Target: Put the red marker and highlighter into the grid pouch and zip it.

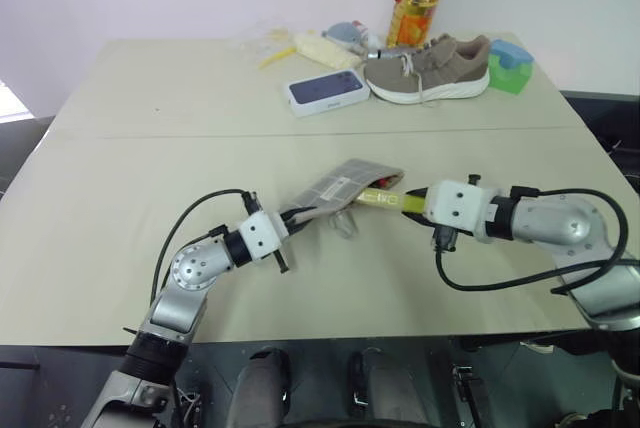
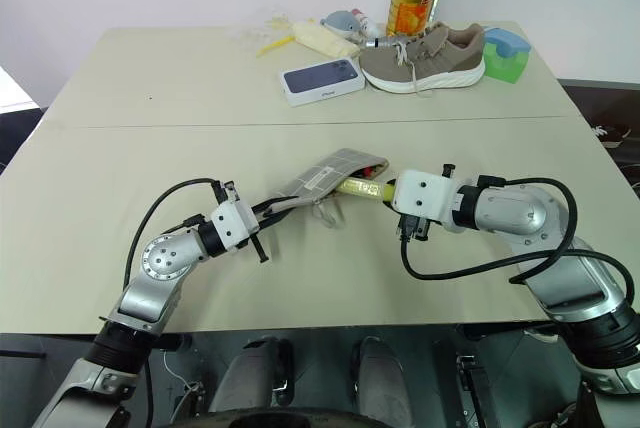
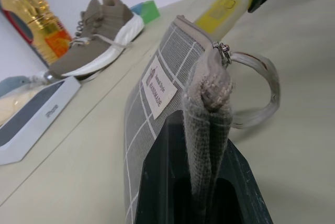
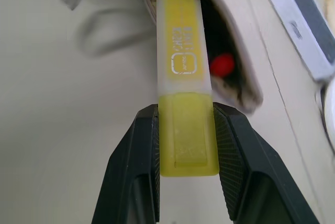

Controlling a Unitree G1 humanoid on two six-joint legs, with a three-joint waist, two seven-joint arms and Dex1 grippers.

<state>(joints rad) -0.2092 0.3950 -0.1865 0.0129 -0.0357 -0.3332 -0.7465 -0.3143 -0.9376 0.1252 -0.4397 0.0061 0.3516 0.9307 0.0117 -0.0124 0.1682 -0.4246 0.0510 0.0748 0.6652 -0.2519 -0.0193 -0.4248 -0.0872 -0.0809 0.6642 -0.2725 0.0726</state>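
Insertion of the highlighter [image 4: 184, 77]. The right gripper [image 4: 186, 145] grasps the highlighter by its rear end, the front end already at the mouth of the grid pouch [image 1: 340, 185] just ahead of its fingers. The left gripper [image 3: 201, 182] is clenched on the pouch's near edge, holding it off the table [image 1: 150, 168]. The next move likely calls for pushing further in, then letting go. The right wrist view shows the red marker [image 4: 222, 64] already inside; the left wrist view shows the zipper pull [image 3: 256, 90].

Both grippers' fingers [image 4: 235, 150] clamped, converging
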